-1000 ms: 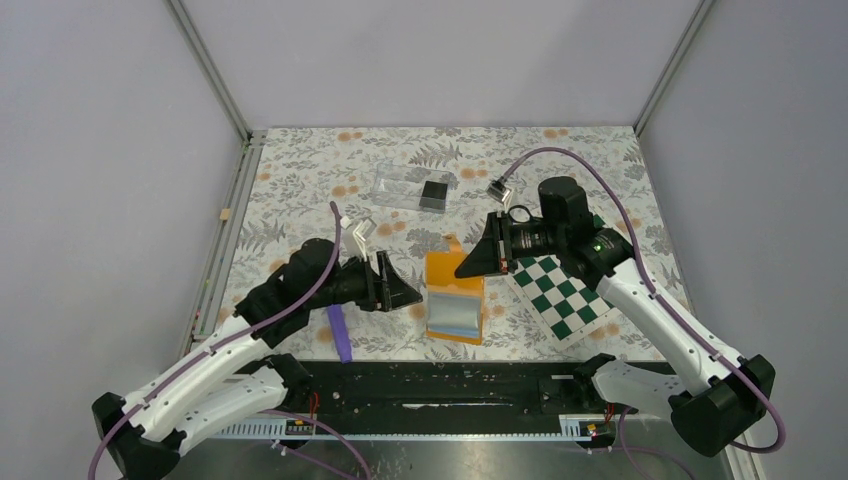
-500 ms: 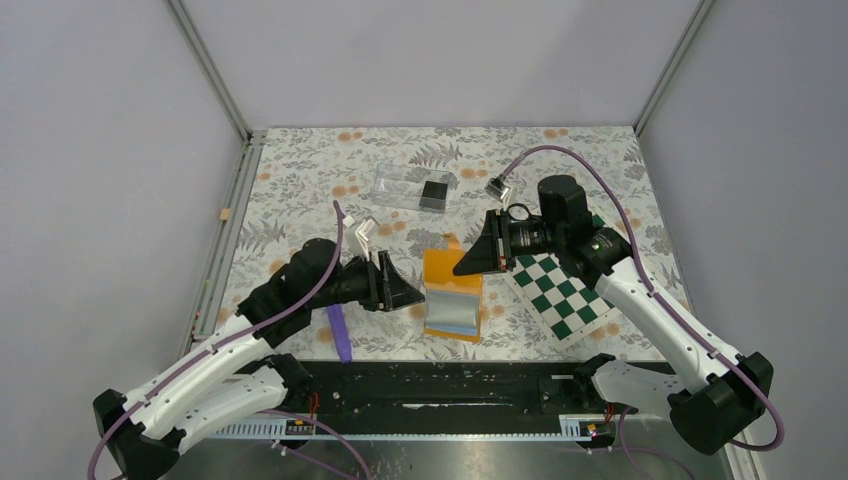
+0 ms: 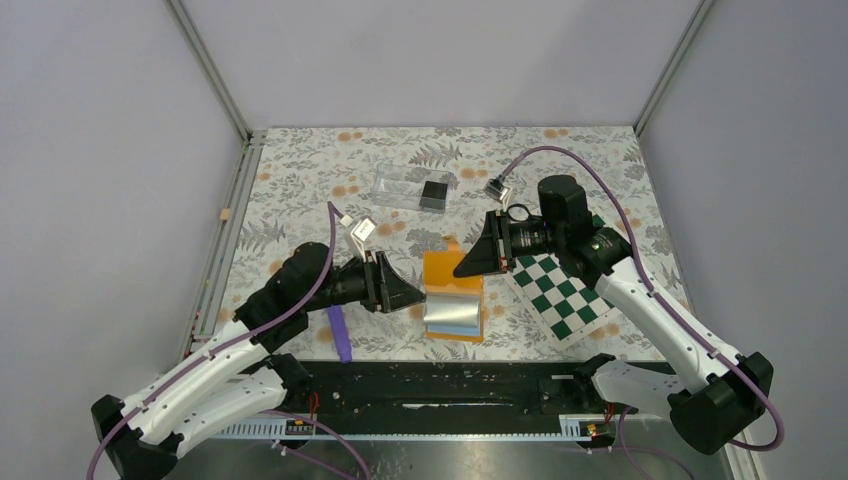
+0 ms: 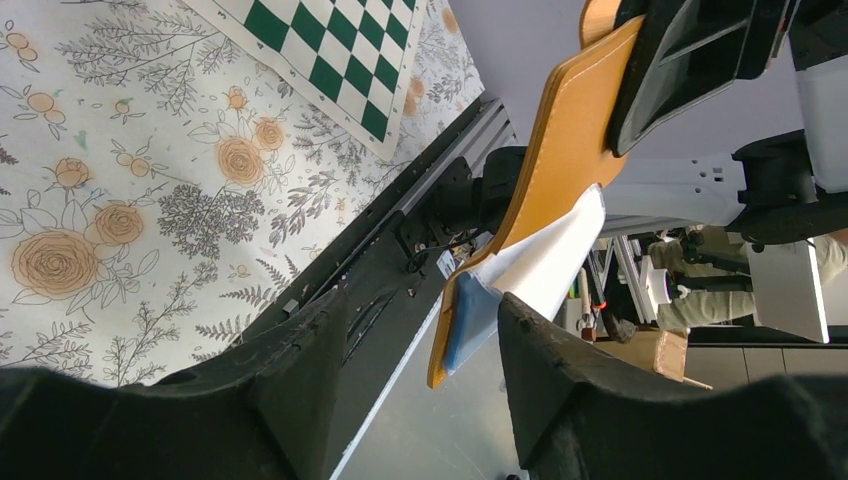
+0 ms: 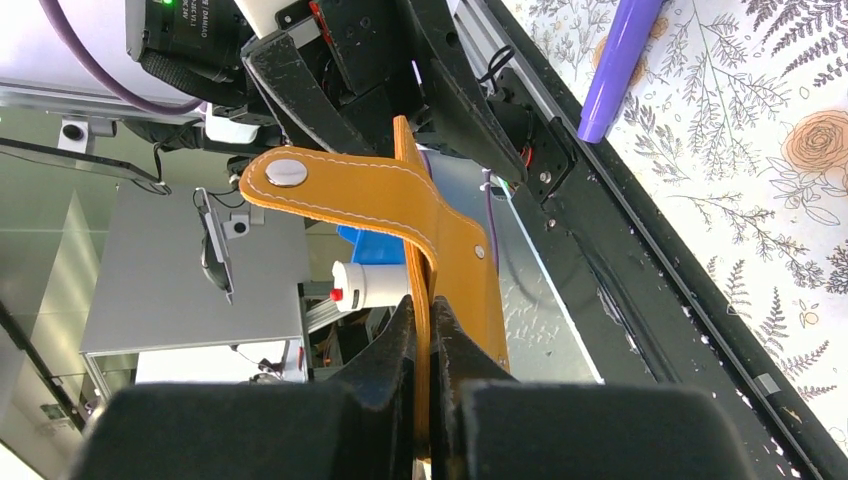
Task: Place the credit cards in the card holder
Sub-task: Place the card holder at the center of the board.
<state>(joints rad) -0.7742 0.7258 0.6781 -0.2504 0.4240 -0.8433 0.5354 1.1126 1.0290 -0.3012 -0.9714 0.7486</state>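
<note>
Hands from both arms meet at the orange card holder (image 3: 455,285), which hangs open above the flowered bench (image 3: 300,190), about midway across. The right hand (image 3: 463,268) is clamped tight on an edge of its orange cover, and the snap strap (image 5: 285,172) curls out past the fingers. The left hand (image 3: 415,297) sits at the holder's left with its jaws apart. The holder's lower corner, where the pale blue lining (image 4: 470,315) shows, lies in that gap, and neither finger visibly presses on it. The credit cards (image 3: 433,193) look like a small black block inside a clear box (image 3: 400,187), well beyond the holder. A green checkerboard (image 3: 560,290) lies just right of the holder, and a purple stick (image 3: 340,333) lies to its left, past the left hand.
</note>
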